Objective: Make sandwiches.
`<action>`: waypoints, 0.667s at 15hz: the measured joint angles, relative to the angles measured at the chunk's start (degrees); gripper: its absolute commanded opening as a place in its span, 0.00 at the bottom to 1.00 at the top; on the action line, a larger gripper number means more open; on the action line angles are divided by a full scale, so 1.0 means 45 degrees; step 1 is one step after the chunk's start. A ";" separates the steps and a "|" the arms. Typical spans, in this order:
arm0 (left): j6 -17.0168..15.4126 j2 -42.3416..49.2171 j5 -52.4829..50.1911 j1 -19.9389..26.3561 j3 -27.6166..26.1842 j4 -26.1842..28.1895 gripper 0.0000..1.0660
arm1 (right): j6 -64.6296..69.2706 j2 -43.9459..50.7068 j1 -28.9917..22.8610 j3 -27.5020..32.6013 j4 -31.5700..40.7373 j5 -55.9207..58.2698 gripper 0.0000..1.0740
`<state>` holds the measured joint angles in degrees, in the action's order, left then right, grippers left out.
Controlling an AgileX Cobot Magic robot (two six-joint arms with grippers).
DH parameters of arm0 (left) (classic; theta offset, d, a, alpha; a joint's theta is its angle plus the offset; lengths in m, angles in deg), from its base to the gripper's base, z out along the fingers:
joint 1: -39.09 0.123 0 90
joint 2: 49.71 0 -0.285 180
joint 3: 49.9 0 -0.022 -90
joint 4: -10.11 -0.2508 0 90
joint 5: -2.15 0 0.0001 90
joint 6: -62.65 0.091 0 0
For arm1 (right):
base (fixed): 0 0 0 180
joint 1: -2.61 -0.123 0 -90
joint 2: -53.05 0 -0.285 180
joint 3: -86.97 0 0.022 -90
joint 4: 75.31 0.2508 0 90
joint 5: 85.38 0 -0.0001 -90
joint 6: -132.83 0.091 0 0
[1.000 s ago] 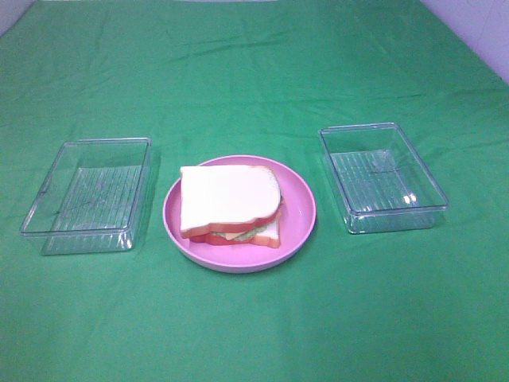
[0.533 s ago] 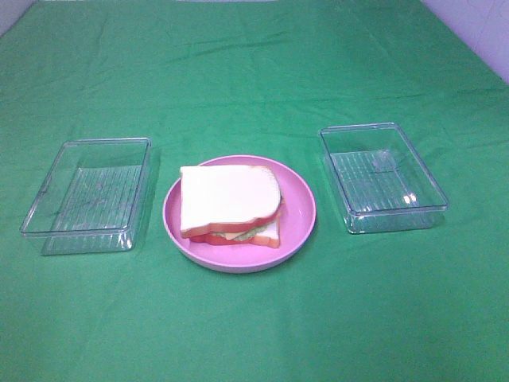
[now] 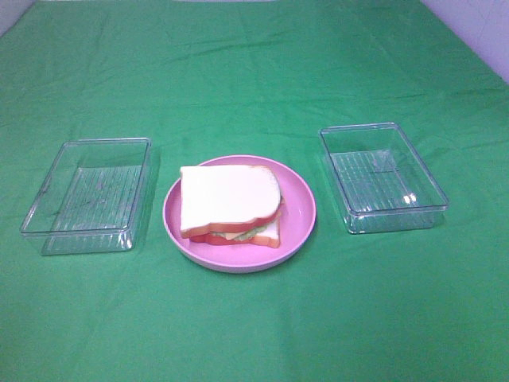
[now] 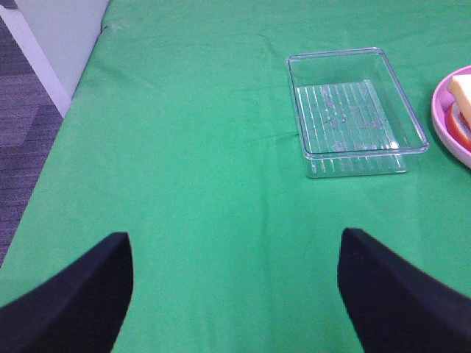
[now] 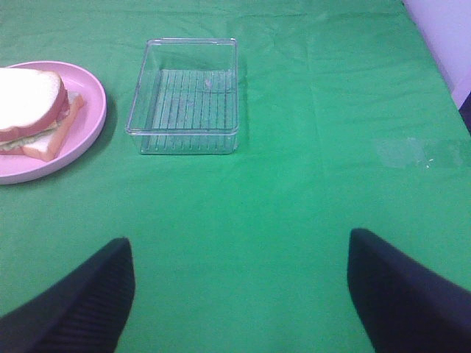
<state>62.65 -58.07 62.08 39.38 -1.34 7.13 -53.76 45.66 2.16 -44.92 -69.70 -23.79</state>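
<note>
The sandwich [image 3: 231,203] lies stacked on the round pink plate [image 3: 298,211] at the table's middle. A white bread slice with an orange-brown crust is on top. Under it, edges of red-brown bacon [image 3: 208,237], yellow cheese [image 3: 231,236], green lettuce [image 3: 254,231] and the lower bread slice [image 3: 272,233] show. The sandwich also shows in the right wrist view [image 5: 29,107] and partly in the left wrist view [image 4: 460,103]. My left gripper [image 4: 235,237] and right gripper [image 5: 239,239] are open and empty over bare green cloth, far from the plate. Neither shows in the exterior view.
An empty clear plastic tray [image 3: 87,195] stands left of the plate and another [image 3: 382,177] right of it. They also show in the wrist views [image 4: 353,110] [image 5: 188,95]. The green cloth's left edge [image 4: 81,81] ends at a pale lavender strip.
</note>
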 measured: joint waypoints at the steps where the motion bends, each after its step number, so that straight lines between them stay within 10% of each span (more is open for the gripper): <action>1: 0.0000 0.0140 0.0000 0.0000 0.0000 0.0000 0.70 | 0.0000 0.0000 0.0000 0.0000 0.0000 0.0000 0.71; 10: 0.0000 0.0191 0.0000 0.0000 0.0000 0.0000 0.70 | 0.0000 0.0000 0.0000 0.0000 0.0000 0.0000 0.71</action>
<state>62.65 -57.21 62.08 39.38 -1.34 7.13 -53.76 45.66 2.16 -44.92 -69.70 -23.79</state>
